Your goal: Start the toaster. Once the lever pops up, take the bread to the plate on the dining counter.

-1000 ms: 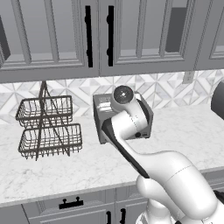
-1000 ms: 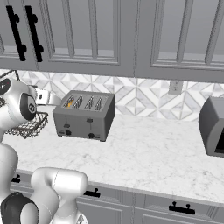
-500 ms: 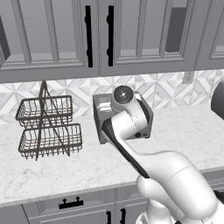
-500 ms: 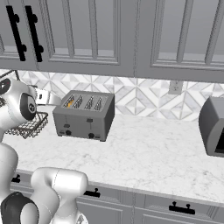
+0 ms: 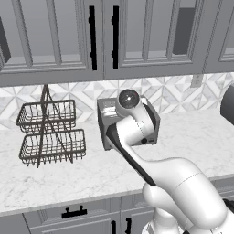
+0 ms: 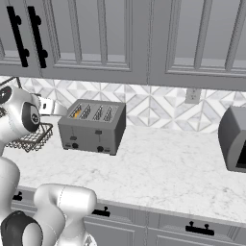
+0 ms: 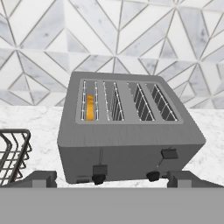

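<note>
You are partway through, waiting for the lever to pop up: the toaster [image 6: 92,126] sits on the marble bench [image 6: 158,168] against the tiled backsplash, and the bread [image 7: 90,107] is down in its leftmost slot as the hand view shows it, with only a strip of orange crust visible. In that same view the two levers sit at different heights, the left one [image 7: 100,170] lower than the right one [image 7: 169,153], so it is pressed down. Judge the pressing of the lever as already done, but everything after it, lifting the bread out and carrying it to the plate, is still left.

Your fingers [image 7: 109,179] are spread fully wide and hold nothing, hovering in front of and a little above the toaster's front face, apart from it.

For room, mind the wire basket [image 5: 51,132] standing just beside the toaster on one side. The other side is open bench until a dark appliance [image 6: 234,139] well apart. The upper cabinets [image 6: 120,38] overhang the toaster, so lifting height is limited.
</note>
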